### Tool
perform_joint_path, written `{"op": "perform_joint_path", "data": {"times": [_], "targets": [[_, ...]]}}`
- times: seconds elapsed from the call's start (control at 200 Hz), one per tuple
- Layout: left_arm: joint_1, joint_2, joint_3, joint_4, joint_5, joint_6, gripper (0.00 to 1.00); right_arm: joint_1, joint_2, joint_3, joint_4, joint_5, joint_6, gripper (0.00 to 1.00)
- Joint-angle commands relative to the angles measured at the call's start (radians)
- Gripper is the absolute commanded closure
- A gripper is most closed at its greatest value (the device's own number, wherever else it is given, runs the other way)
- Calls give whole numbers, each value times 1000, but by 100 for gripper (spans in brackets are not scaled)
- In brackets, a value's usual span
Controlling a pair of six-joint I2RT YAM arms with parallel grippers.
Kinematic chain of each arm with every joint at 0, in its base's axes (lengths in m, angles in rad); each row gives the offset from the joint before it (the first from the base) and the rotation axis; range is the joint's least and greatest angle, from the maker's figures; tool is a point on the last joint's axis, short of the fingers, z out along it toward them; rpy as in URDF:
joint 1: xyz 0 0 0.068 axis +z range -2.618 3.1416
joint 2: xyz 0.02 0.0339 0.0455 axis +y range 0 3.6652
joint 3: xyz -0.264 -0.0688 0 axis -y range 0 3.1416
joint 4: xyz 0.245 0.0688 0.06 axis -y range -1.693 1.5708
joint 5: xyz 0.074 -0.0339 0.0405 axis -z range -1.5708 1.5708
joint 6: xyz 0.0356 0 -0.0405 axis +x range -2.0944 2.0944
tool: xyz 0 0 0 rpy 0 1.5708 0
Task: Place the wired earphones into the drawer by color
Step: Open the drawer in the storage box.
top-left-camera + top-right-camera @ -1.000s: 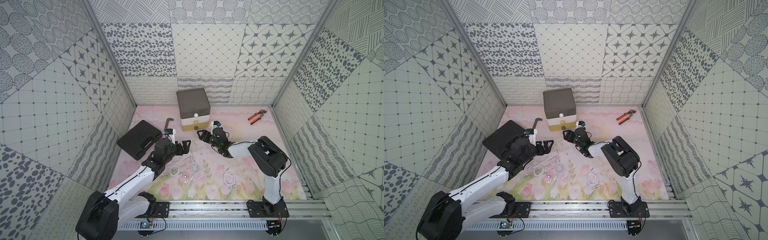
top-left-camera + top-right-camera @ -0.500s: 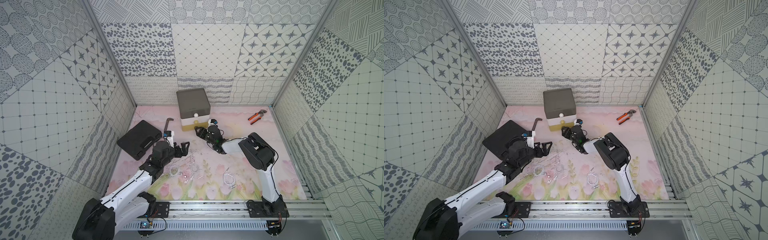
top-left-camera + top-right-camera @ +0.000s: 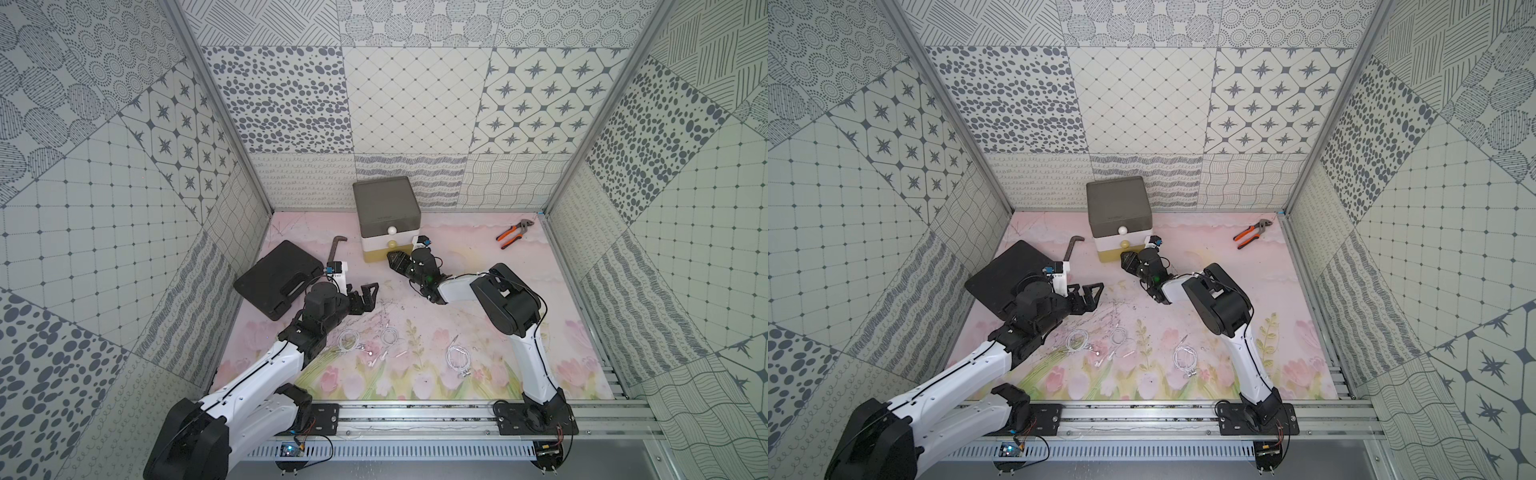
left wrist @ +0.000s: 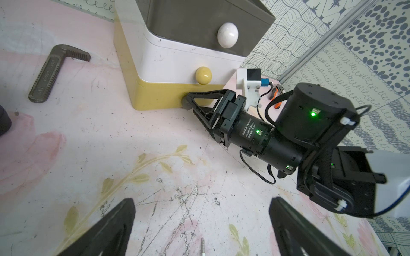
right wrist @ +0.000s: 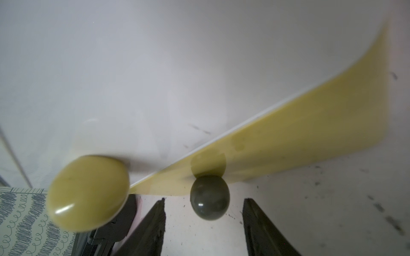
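Forward, drawer (image 3: 386,203) knobs (image 3: 392,229) toward rail (image 3: 415,415)

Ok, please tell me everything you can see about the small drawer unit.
The drawer unit is a small boxy plastic-looking chest with three tiers: grey on top with a white knob, white in the middle with a yellow knob, yellow at the bottom with a dark grey knob. All look shut. It stands upright on the mat, near the back wall. The right gripper is open around the dark knob.
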Motion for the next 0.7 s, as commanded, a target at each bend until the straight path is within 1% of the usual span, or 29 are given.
{"op": "perform_joint_path", "data": {"times": [0.0, 0.205, 0.695], "targets": [[0, 0, 1, 17, -12, 24, 1, 6, 40, 34, 19, 4, 15, 43], [-1, -3, 0, 14, -18, 27, 1, 7, 69, 53, 36, 19, 23, 47], [0, -8, -3, 14, -27, 32, 1, 8, 101, 59, 91, 39, 23, 59]]}}
